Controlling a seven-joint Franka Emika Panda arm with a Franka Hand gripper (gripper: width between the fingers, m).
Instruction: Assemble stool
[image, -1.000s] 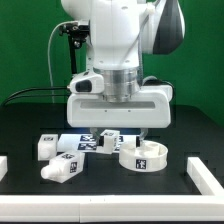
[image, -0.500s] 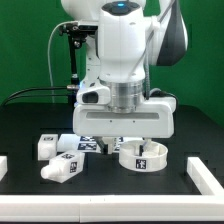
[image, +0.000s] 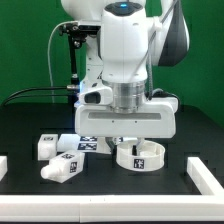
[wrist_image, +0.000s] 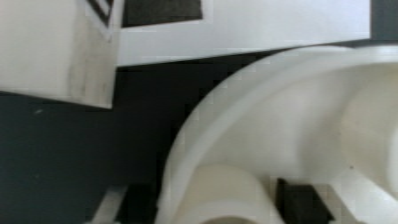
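The stool's round white seat (image: 141, 156) lies on the black table to the exterior view's right of centre, a marker tag on its front wall. My gripper (image: 124, 143) is down on the seat's far left rim. In the wrist view the seat's curved wall (wrist_image: 302, 110) runs between the two dark finger pads (wrist_image: 135, 202), and the gripper (wrist_image: 217, 200) is shut on it. Two chunky white tagged legs (image: 47, 146) (image: 62, 168) lie at the exterior view's left. The rim directly under the hand is visible.
The marker board (image: 86, 142) lies flat between the legs and the seat. A white tagged block (wrist_image: 71, 50) shows close beside the seat in the wrist view. White border rails (image: 205, 172) (image: 3, 165) run along the table's right and left edges.
The hand came down onto the seat and its jaws went from open to shut on the rim. The seat shifted slightly left and the legs stayed where they were.
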